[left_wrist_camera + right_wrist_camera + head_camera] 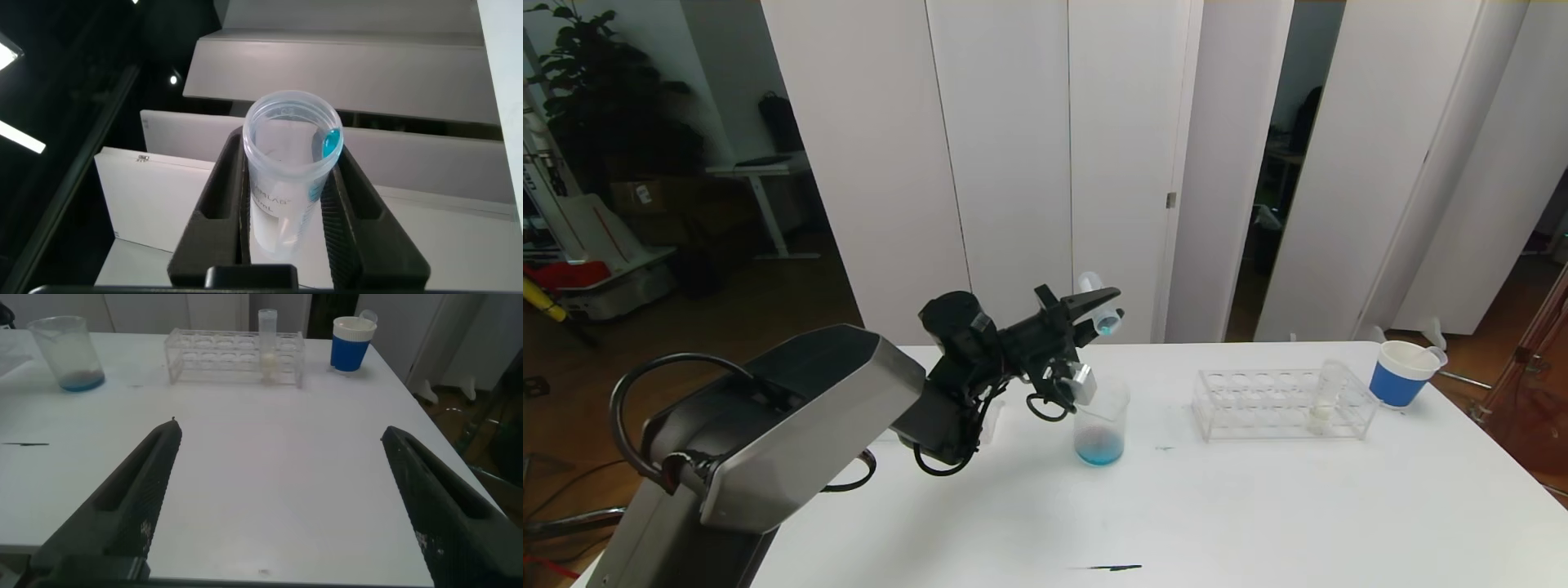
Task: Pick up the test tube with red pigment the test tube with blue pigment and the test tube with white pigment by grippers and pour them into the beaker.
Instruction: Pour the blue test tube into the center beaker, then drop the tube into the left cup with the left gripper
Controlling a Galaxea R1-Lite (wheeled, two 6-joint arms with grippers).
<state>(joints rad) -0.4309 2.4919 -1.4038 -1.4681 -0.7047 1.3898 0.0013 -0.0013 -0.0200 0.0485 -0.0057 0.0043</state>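
left claw [1104,306] grips the test tube with blue pigment [1101,305] above the beaker [1100,426]; right claw [278,457], wrist view only, gapes empty

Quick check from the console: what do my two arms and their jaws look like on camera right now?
The left arm has a big faceted silver-grey shell, then black links with looping black cables and a small silver block near the wrist. The left gripper is black, with tapering pointed jaws. The right gripper shows only two long matte-black jaws with recessed inner channels, slightly scuffed.

Blue-smeared test tube [1101,308] tilted above beaker [1101,425] holding blue liquid.
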